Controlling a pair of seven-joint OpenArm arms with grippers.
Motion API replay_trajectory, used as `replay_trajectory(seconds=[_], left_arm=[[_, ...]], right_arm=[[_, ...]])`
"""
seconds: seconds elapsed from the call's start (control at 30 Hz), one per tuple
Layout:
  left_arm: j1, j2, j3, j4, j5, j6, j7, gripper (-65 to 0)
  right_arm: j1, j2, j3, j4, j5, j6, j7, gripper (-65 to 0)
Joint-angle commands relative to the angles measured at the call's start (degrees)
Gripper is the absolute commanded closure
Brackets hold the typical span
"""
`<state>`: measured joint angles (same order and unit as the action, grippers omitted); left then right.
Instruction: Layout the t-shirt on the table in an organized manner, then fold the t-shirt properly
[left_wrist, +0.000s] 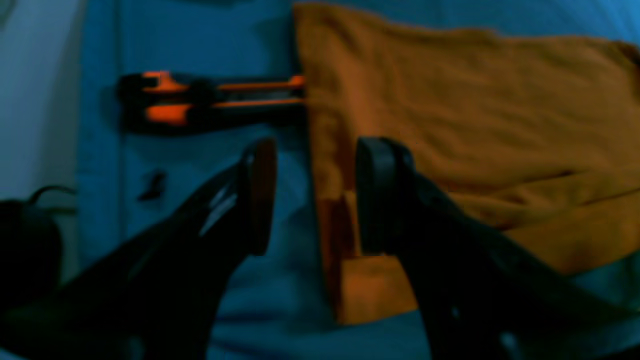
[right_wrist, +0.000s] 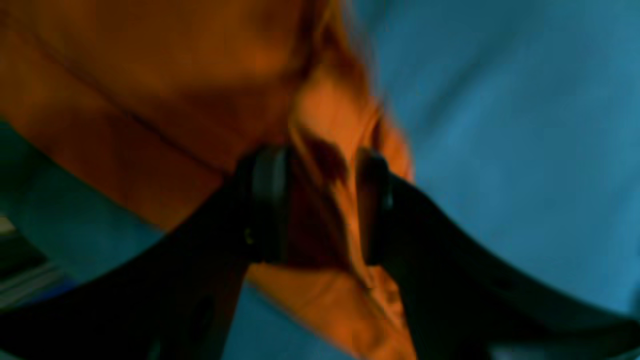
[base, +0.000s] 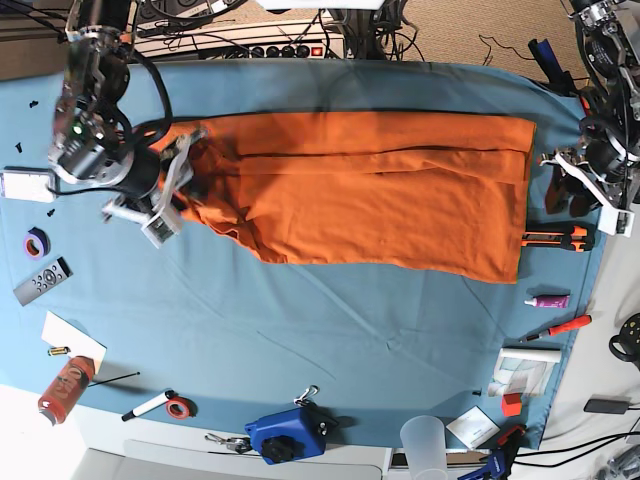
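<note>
My right hand (right_wrist: 320, 205) part open above one side of the shirt (base: 380, 190), my left hand (left_wrist: 315, 195) open beside its opposite edge, counter (base: 330, 340) beneath

wrist views: dim, blurred, blue-tinted | base view: bright, even, sharp

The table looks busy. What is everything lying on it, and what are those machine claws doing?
t-shirt: one, orange, spread across the far half.
table: one, blue-teal cloth.
utility knife: one, orange-black, touching the shirt's edge.
remote: one, grey.
tape rolls: two, one purple, one red.
can: one, red.
cup: one, clear.
screwdriver: one, orange.
right gripper: black, part open above the shirt.
left gripper: black, open at the shirt's edge.
</note>
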<state>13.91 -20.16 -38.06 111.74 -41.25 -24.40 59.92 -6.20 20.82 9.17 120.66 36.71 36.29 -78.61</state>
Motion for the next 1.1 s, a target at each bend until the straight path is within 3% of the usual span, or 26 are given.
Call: replay_trajectory(seconds=[0.0, 0.13, 0.2, 0.43, 0.7, 0.83, 0.97, 1.0, 1.07], left_arm=[[-0.4, -1.1, -0.5, 0.9, -0.2, 0.0, -1.3, -27.0], [-0.6, -1.7, -4.3, 0.9, 0.1, 0.9, -2.1, -27.0], [-0.6, -2.2, -8.2, 0.9, -0.5, 1.0, -2.6, -27.0], [-0.5, -4.0, -17.2, 0.9, -7.6, -1.7, -0.6, -27.0], [-0.6, -3.8, -17.2, 0.9, -7.7, -1.8, -0.4, -27.0], [-0.6, -3.8, -17.2, 0.9, -7.7, -1.8, -0.4, -27.0], [-0.6, -3.8, -17.2, 0.9, -7.7, -1.8, -0.4, -27.0], [-0.6, -3.8, -17.2, 0.9, -7.7, -1.8, -0.4, -27.0], [-0.6, -3.8, -17.2, 0.9, -7.7, -1.8, -0.4, -27.0]], right_arm=[[0.6, 0.8, 1.8, 2.7, 0.3, -0.1, 2.2, -21.9], [0.7, 0.8, 7.9, 5.2, 0.2, -0.3, 8.2, -21.9], [0.7, 0.8, 9.7, 5.2, 0.1, -1.3, 8.3, -21.9], [0.7, 0.7, 9.8, 0.1, -3.3, -4.4, 12.1, -21.9], [2.8, 0.7, 0.0, -17.1, -3.6, -4.3, 11.3, -21.9], [2.9, 0.6, -5.6, -18.8, -8.0, -4.4, 11.3, -21.9], [2.9, 0.6, -9.4, -18.8, -10.9, -6.6, 11.6, -21.8], [2.9, 0.6, -10.1, -18.8, -11.5, -6.6, 11.5, -19.7], [2.9, 0.6, -10.9, -18.8, -12.4, -6.6, 11.1, -8.1]])
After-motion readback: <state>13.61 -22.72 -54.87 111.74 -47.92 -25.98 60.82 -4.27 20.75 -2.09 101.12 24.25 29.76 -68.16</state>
